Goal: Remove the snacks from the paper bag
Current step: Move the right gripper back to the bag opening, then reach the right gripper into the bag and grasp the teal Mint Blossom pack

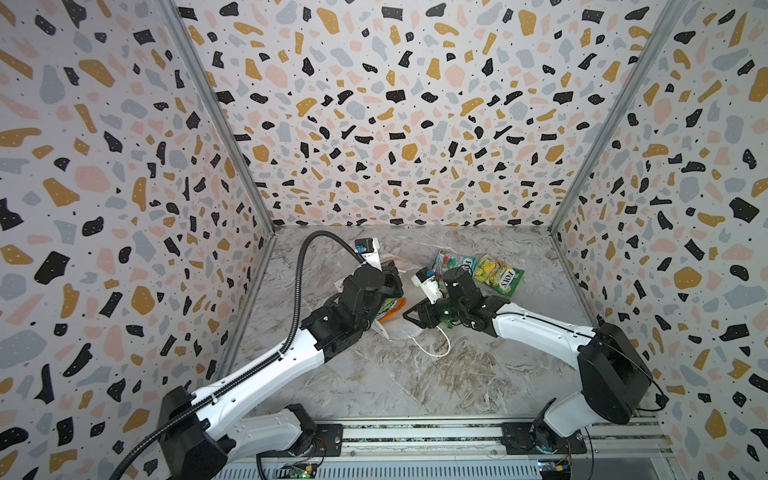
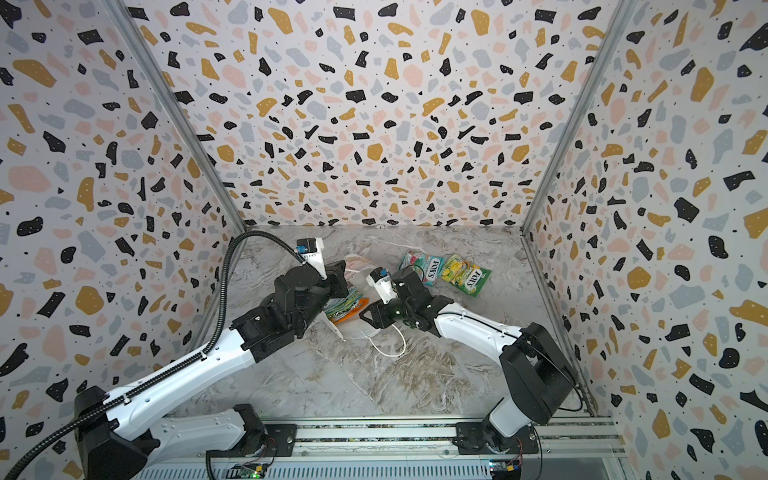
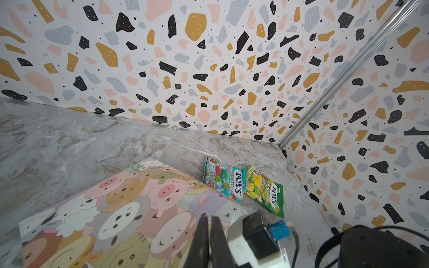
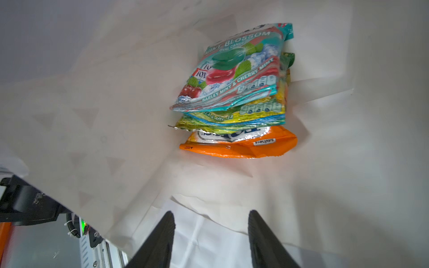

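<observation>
Snacks [image 4: 232, 76] lie stacked (inside the bag [image 4: 104, 104]) beyond the right jaws.

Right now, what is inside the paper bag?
The paper bag holds a stack: a teal-red packet on one side, green-yellow packets in the middle, an orange packet on the other. How many lie between is covered.

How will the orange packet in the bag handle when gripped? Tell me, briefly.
Probably floppy: the orange packet is thin, crinkled film. Likely slippery, since its surface looks glossy. It lies stacked against the other packets in the bag, so pulling it may drag them along.
</observation>
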Robot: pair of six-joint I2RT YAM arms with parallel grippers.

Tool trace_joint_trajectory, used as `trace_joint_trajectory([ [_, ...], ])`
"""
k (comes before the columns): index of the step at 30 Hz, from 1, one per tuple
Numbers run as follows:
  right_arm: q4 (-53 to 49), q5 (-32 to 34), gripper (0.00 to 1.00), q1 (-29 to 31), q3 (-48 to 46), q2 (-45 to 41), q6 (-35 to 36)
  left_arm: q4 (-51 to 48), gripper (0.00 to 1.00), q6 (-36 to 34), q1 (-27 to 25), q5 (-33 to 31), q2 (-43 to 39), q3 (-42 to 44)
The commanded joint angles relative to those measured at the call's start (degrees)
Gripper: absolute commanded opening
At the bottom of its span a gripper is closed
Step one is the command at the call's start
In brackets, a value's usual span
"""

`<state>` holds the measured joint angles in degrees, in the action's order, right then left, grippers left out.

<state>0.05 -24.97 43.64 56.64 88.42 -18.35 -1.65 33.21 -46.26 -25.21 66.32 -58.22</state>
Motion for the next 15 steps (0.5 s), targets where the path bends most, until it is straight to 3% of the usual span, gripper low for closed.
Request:
trace_joint_trajectory([
  [1,-1.5,4.0,0.52,2.6,1.2,-2.2,-0.9,3.3,0.00,1.0,0.0,-1.3,0.3,-0.4],
  [9,2.8,7.1,0.46,6.6,0.9,0.9,-9.0,3.6,0.00,1.9,0.0,-1.3,0.4,-0.4],
  [15,10.8,7.2,0.44,6.6,0.9,2.6,-21.4,2.9,0.00,0.8,0.0,0.0,0.1,0.0],
])
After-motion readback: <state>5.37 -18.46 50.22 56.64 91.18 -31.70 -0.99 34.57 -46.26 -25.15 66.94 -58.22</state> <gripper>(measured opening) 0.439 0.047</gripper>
